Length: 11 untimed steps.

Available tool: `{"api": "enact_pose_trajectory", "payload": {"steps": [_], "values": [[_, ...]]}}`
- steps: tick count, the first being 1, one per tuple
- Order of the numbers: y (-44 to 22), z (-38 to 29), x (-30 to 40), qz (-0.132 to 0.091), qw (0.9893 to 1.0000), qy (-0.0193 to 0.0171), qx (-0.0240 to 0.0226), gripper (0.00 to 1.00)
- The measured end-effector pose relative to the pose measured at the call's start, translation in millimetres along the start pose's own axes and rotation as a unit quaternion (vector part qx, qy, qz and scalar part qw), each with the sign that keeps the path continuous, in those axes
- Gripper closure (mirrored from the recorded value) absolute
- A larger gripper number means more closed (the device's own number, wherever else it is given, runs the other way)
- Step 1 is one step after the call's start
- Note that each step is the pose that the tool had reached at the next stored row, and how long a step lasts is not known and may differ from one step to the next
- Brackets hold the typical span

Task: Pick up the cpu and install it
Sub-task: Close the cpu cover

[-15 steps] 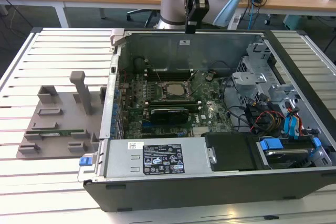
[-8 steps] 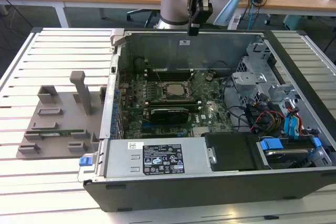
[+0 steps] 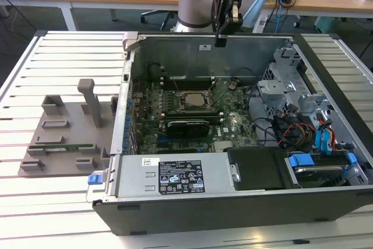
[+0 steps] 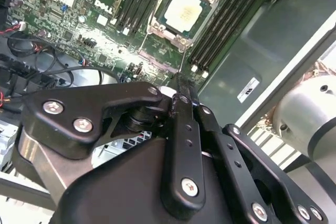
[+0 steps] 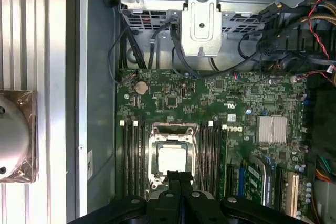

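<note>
My tool point(image 3: 220, 41) hangs over the open computer case point(image 3: 175, 51), clenched, with nothing between its fingers. The cpu point(image 5: 172, 158) lies flat in its socket on the green board point(image 5: 173, 98), below my tool and well apart from it.

cpu point(image 3: 192, 98): in socket point(image 5: 173, 128), on motherboard point(image 3: 233, 126)
motherboard: inside case point(image 3: 233, 209)
case: on desk point(image 3: 58, 202)
fixture point(image 3: 64, 138): exterior view's left of case
claw point(image 3: 220, 41): above case's far wall
</note>
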<state>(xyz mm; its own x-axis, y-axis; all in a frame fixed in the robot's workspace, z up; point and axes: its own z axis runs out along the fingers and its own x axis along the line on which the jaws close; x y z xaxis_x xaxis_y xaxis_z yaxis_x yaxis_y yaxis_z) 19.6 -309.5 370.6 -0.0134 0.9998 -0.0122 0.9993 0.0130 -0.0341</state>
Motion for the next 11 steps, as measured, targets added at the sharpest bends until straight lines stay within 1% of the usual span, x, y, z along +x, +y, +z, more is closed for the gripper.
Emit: {"api": "enact_pose_trajectory", "payload": {"steps": [5,11], "values": [[5.3,7.2,0.0,0.000,1.0000,-0.0001,0.0002,0.89],[13.2,19.2,0.1,0.000,1.0000,0.0000,0.0004,0.89]]}}
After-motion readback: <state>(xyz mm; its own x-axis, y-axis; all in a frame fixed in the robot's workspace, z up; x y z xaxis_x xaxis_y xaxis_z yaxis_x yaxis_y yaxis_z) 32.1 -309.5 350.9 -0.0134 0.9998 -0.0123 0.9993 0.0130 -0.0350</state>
